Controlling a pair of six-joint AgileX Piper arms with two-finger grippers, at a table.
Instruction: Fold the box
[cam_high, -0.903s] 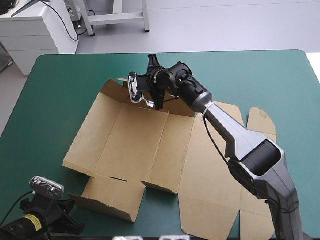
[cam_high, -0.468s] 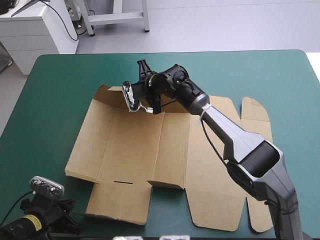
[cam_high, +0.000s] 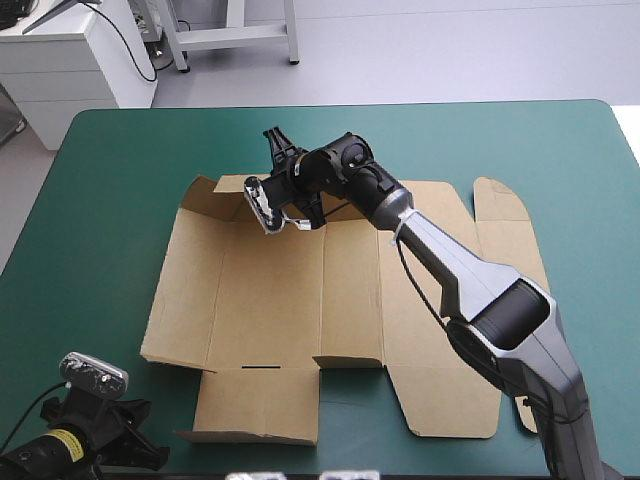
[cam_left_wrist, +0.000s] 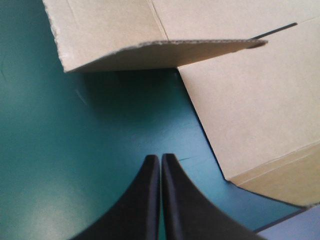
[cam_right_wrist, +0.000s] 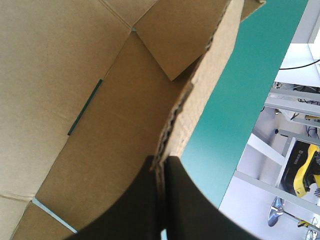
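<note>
**Brown box sheet spread out, right end effector clamped on its far edge**

In the high view the teal-green worktop (cam_high: 120, 200) shows bare cover on every side of the box (cam_high: 300, 300), a cut sheet of brown corrugated board. The thing in the way is the grey and black right arm (cam_high: 470, 280). It comes in from the lower right of the frame and runs diagonally over the right half of the sheet, so a strip of board is hidden under it.

The box sits in the middle of the frame and lies mostly flat. Its long axis runs left to right, roughly in line with the worktop's far edge. Flaps stick out toward the bottom of the frame, and a rounded tab (cam_high: 497, 198) points to the upper right. The upper left corner flap (cam_high: 212, 190) is tipped up a bit.

The right end effector (cam_right_wrist: 160, 165) is up at the box's far edge, upper centre of the high view. In its own wrist view the black fingers are nearly together with the board's edge pinched between them, and that edge rises away from them at a tilt.

The left end effector (cam_left_wrist: 160, 159) is at the lower left of the high view, off the sheet. Its fingers are pressed together in a point over bare cover and hold nothing. Just ahead of it, one panel edge of the box is lifted off the cover with shadow underneath.
</note>
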